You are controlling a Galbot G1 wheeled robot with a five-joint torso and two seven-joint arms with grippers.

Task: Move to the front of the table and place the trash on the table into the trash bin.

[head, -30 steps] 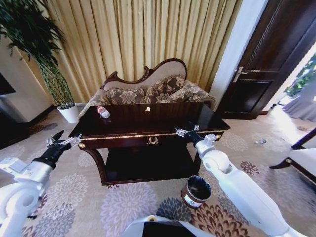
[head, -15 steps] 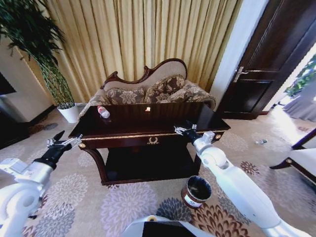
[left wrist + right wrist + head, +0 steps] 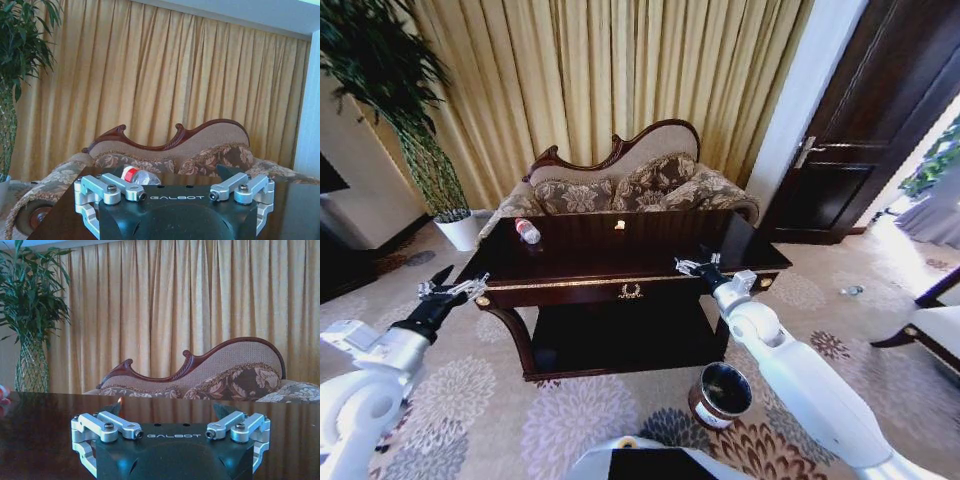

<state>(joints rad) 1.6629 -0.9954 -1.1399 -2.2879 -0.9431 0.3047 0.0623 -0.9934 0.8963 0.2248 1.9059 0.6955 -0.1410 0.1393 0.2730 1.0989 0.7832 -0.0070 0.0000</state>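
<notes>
Lying tiny, pale: trash (image 3: 619,225) on glossy table (image 3: 620,262).

A carved wooden sofa (image 3: 620,178) with patterned cushions (image 3: 658,172) serves as the landmark, standing against gold pleated curtains (image 3: 610,70). To its left a tall green plant (image 3: 380,90) rises from a white pot (image 3: 458,229). To its right is a dark wooden door (image 3: 880,110) with a metal handle (image 3: 806,150). In front of the sofa a plastic bottle with a red label (image 3: 528,231) lies on its side. Floral carpet (image 3: 570,420) covers the floor before it.
</notes>
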